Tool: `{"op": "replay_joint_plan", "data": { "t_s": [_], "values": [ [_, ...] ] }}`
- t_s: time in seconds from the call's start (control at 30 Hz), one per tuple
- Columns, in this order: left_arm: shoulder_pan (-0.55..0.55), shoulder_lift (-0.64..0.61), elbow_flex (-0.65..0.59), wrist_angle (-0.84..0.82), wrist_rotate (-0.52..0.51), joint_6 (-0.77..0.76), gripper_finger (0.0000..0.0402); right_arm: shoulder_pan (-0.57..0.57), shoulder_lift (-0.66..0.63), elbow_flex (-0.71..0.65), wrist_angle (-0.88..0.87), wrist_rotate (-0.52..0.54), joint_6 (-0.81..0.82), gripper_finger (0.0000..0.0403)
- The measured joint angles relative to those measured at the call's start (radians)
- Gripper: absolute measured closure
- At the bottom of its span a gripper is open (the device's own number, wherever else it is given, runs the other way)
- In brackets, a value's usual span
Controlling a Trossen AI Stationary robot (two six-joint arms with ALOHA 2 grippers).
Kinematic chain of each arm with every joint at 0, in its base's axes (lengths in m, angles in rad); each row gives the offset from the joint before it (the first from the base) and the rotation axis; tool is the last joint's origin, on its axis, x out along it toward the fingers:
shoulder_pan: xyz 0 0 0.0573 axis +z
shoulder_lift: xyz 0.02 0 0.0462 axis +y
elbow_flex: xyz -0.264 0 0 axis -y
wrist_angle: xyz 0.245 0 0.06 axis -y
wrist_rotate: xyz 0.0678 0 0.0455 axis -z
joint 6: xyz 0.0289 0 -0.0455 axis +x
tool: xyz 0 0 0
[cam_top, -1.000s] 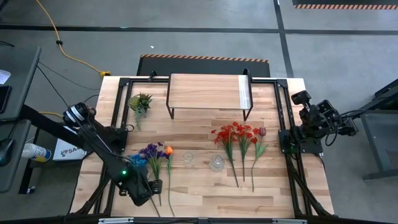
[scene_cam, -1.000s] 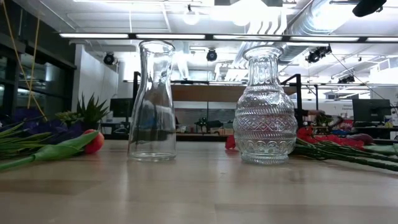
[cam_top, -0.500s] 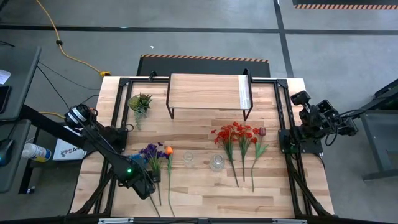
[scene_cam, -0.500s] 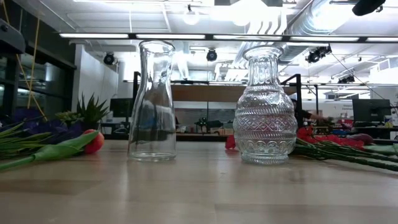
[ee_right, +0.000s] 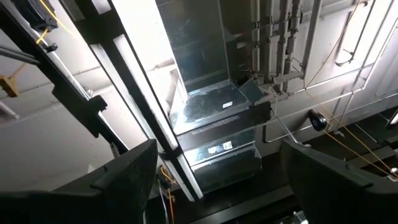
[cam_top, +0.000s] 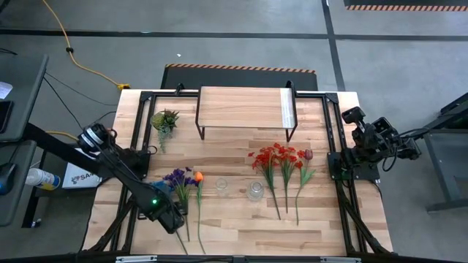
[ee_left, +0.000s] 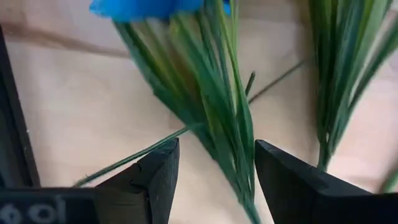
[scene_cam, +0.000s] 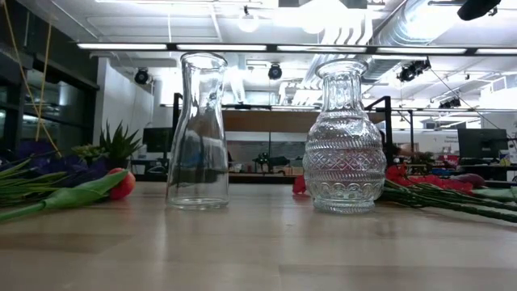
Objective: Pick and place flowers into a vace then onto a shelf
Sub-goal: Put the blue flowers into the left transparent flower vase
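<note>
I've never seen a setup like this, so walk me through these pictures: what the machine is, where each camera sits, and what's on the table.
Two dark robot arms work at a wooden table. One camera looks down from above, one sits at tabletop height, and one rides on each wrist. On the table lie blue and purple flowers, red flowers, two clear glass vases, a small potted plant and a low wooden shelf. The left gripper has its jaws open astride the blue flower's green stems, gripping nothing yet. The right gripper waits at the table's edge, open, pointing at the ceiling.
</note>
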Motion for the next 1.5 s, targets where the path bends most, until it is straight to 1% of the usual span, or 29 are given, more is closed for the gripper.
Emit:
{"op": "replay_joint_plan", "data": {
  "t_s": [0.2, 0.3, 0.37, 0.53, 0.67, 0.83, 1.07, 1.33, 1.4, 1.5],
  "values": [
    [0.014, 0.063, 0.0, 0.002, -0.006, 0.006, 0.0163, 0.0, 0.0, 0.0, 0.0, -0.007, 0.0, 0.0075],
    [0.013, 0.095, 0.002, 0.006, 0.023, 0.01, 0.0163, 0.0, 0.0, 0.0, 0.0, -0.007, 0.0, 0.0075],
    [0.012, 0.105, 0.005, 0.005, 0.042, 0.013, 0.0163, 0.0, 0.0, 0.0, 0.0, -0.007, 0.0, 0.0075],
    [0.012, 0.116, 0.005, 0.001, 0.046, 0.014, 0.0168, 0.0, 0.0, 0.0, -0.001, -0.007, 0.002, 0.0075],
    [0.012, 0.116, 0.004, 0.004, 0.043, 0.013, 0.0201, 0.0, 0.0, 0.0, -0.002, -0.007, 0.003, 0.0075],
    [0.013, 0.117, 0.004, 0.007, 0.047, 0.013, 0.0267, 0.0, 0.0, 0.0, -0.002, -0.007, 0.004, 0.0075],
    [0.012, 0.118, 0.0, -0.009, 0.132, 0.017, 0.0368, 0.0, 0.0, 0.0, -0.002, -0.007, 0.004, 0.0075],
    [0.009, 0.089, -0.004, -0.027, 0.177, 0.021, 0.0368, 0.0, 0.0, 0.0, -0.002, -0.008, 0.004, 0.0075],
    [0.009, 0.072, 0.005, -0.065, 0.181, 0.02, 0.0367, 0.0, 0.0, 0.0, -0.002, -0.009, 0.004, 0.0075],
    [0.01, 0.046, 0.051, -0.173, 0.159, 0.018, 0.0367, 0.0, 0.0, 0.0, -0.002, -0.01, 0.004, 0.0075]
  ]
}}
